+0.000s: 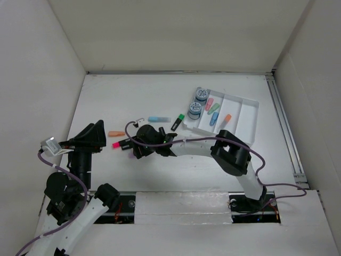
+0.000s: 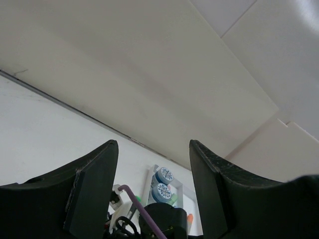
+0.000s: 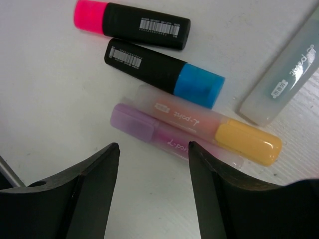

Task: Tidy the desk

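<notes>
Now, the tray [image 1: 254, 113] holds two blue-lidded pots [image 1: 201, 94] and four pastel markers [image 1: 214, 109] — left of the tray, the left gripper [image 2: 153, 147] and right gripper [image 3: 153, 148] stand open, empty.

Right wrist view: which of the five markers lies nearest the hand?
The translucent purple marker, lowest in view just above the open hand. It lies alongside the orange-capped one; the others lie farther off.

Plain white walls [image 1: 176, 32] on 3 sides, even light
</notes>
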Motion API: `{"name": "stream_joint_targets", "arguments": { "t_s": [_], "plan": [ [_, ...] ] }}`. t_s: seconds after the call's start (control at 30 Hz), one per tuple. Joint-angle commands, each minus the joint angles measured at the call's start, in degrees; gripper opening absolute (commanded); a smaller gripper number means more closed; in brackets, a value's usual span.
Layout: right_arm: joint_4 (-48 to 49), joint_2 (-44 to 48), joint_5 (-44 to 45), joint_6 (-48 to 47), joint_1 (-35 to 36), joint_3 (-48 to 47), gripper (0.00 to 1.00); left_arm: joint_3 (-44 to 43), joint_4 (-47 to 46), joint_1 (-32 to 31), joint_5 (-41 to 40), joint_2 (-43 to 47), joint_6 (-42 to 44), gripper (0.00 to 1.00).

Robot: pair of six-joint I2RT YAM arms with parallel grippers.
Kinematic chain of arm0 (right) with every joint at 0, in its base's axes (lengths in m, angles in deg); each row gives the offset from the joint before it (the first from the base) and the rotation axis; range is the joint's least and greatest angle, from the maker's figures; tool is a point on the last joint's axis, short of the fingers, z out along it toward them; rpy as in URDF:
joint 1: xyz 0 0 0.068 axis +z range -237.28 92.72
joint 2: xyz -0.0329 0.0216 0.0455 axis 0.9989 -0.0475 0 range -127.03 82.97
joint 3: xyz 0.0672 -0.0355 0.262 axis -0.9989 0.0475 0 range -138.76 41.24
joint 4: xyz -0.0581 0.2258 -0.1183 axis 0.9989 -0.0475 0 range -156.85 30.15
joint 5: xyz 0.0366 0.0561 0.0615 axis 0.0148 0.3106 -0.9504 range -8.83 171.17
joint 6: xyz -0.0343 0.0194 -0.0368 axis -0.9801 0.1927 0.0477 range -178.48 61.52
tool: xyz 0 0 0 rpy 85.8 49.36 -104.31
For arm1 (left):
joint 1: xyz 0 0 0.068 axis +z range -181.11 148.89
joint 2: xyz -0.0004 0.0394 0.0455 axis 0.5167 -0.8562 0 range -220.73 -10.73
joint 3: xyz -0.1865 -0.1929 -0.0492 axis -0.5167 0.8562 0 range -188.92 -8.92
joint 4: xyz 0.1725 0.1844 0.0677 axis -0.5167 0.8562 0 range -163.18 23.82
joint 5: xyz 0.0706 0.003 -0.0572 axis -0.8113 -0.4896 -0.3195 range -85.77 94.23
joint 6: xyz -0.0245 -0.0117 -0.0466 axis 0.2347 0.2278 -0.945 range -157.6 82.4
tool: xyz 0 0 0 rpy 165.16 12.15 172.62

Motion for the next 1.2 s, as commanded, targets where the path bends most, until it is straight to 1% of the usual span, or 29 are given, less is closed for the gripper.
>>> {"name": "stream_joint_targets", "arguments": {
  "t_s": [0.0, 0.17, 0.3, 0.5, 0.6, 0.67, 0.77, 1.0, 1.17],
  "plan": [
    [-0.98, -0.84, 0.09, -1.57, 0.19, -4.00, 0.63, -0.11, -2.88, 0.37, 1.02, 0.11, 0.12, 0.55],
    [-0.20, -1.73, -0.18, -1.40, 0.19, -2.95, 0.65, -0.02, -2.88, 0.37, 1.11, 0.37, 0.21, 0.55],
    [1.12, -2.25, 0.79, -2.01, 0.19, -2.86, 0.72, -0.11, -2.88, 0.37, 1.37, 0.28, 0.21, 0.55],
    [0.69, -4.28, 0.88, -1.93, 0.19, -4.53, 0.75, 0.07, -2.97, 0.37, 1.20, 0.55, 0.38, 0.55],
    [1.38, -3.15, 0.44, -1.05, 0.19, -1.99, 0.75, 0.07, -2.97, 0.37, 1.29, 0.55, 0.47, 0.55],
    [3.93, -1.74, -0.61, -0.52, 0.19, 1.94, 0.74, 0.07, -2.88, 0.37, 1.46, 0.46, 0.47, 0.55],
    [4.82, 0.20, -2.55, 0.62, 0.19, 5.21, 0.73, 0.07, -2.97, 0.37, 1.46, 0.72, 0.47, 0.55],
    [2.97, -0.59, 4.65, 1.85, 3.17, 6.18, 0.73, 0.16, -2.88, 0.37, 1.29, 0.90, 0.47, 0.55],
    [4.55, 0.64, 6.59, 3.52, 4.41, 8.74, 0.73, -0.02, -2.88, 0.37, 1.29, 0.99, 0.38, 0.55]
  ]
}}
